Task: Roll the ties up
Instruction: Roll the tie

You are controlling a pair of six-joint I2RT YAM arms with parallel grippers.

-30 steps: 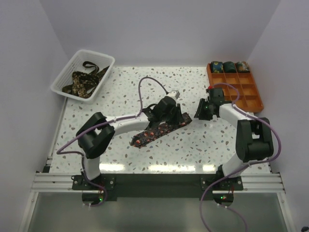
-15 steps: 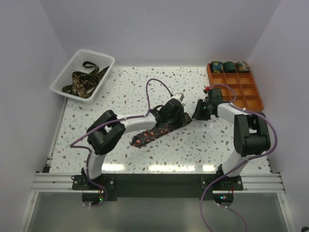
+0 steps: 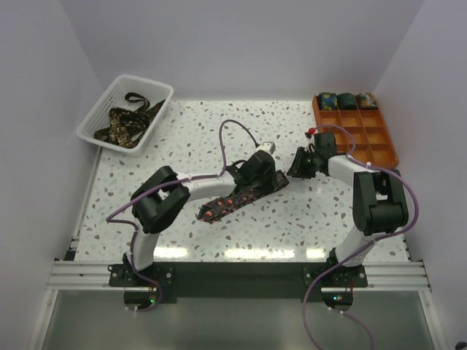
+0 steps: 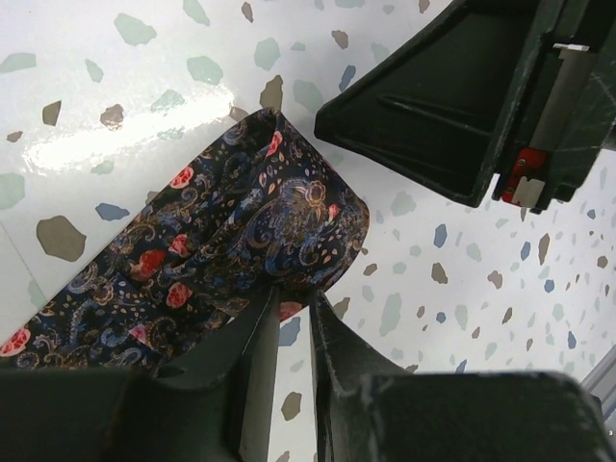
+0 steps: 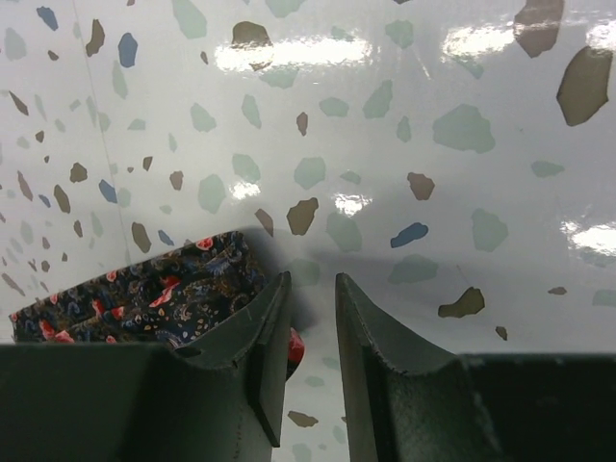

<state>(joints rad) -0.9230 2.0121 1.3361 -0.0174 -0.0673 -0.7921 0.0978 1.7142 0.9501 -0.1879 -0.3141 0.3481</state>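
Just above the diagonal necktie's (image 4: pixel 241 221) folded upper-right end, the left gripper (image 4: pixel 294 300) meets the right gripper (image 5: pixel 311 284), narrowly parted and empty, alongside.

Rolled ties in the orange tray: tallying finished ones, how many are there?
3 compact rolled ties in the far row of the orange gridded tray: left, middle, right. Its near-left corner is hidden.

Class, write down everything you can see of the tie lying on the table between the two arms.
The tie is a long, narrow strip of dark navy fabric printed with paisley swirls and small red flowers. It lies flat and slanted on the speckled table; its far end is curled up into a loose loop. The left pincer hovers slightly open over that loop's edge; the right pincer hovers open beside it.
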